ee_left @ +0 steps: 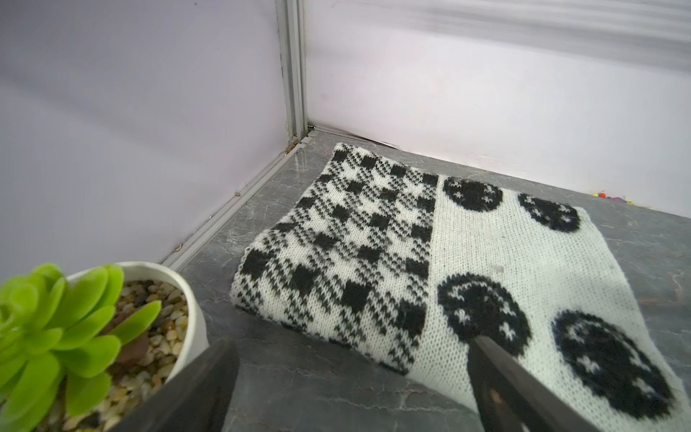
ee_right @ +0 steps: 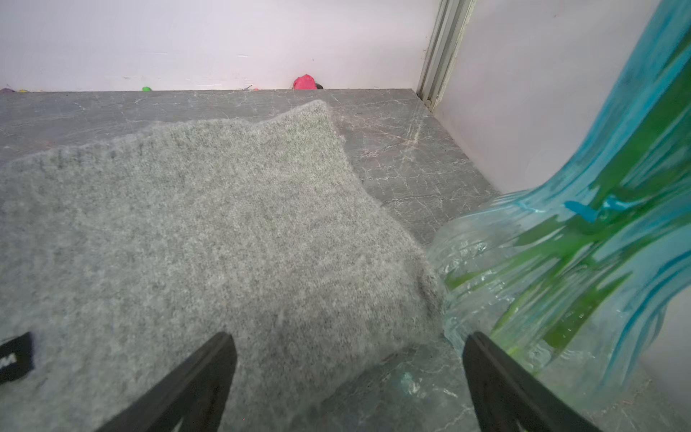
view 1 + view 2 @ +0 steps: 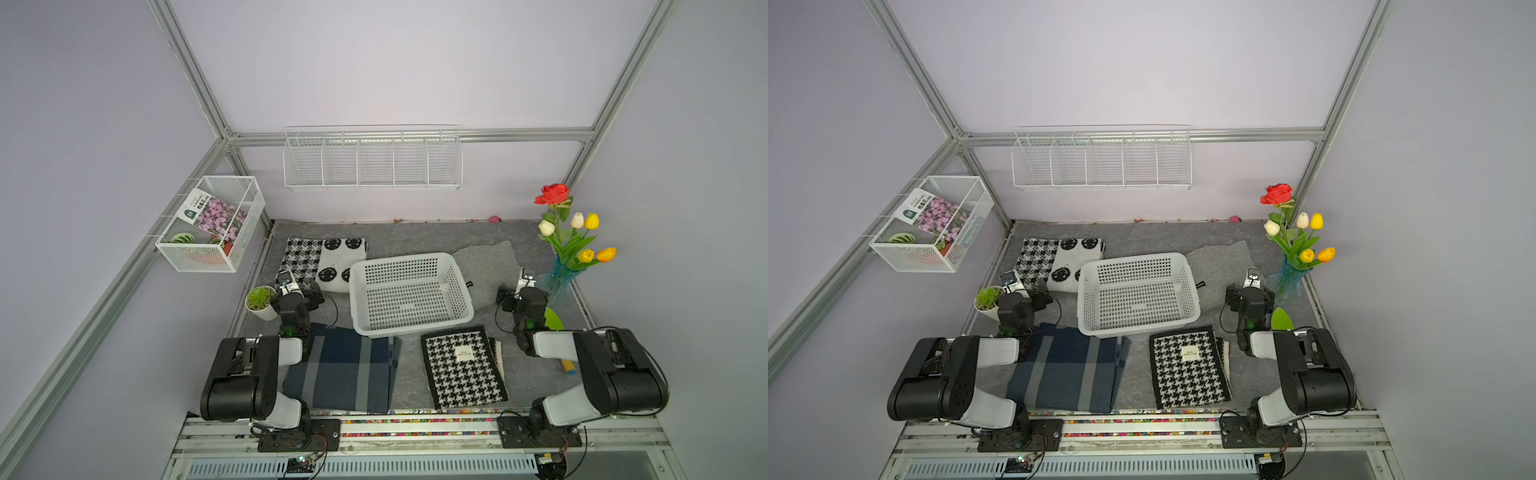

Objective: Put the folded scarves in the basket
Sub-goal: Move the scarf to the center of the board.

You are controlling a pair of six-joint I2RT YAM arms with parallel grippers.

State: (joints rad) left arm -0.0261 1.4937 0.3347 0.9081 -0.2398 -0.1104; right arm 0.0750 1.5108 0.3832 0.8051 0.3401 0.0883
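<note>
Tabletop count — 4 folded scarves (image 3: 462, 368), 1 plastic basket (image 3: 409, 329), 1 wire rack (image 3: 372, 162), 1 wire-mesh box (image 3: 199, 257), 1 potted succulent (image 3: 260, 298), 1 vase w/ flowers (image 3: 559, 280) — 2 robot arms (image 3: 245, 378).

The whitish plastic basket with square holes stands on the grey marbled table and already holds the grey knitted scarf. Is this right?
No. The whitish plastic basket is empty; the grey knitted scarf lies on the table beside it, as both top views show. The rest holds.

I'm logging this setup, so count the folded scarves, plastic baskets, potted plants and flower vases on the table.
Scarves: 4 (dotted scarf, grey scarf, navy scarf, houndstooth scarf)
Basket: 1
Potted plant: 1
Vase: 1
Total: 7
</note>
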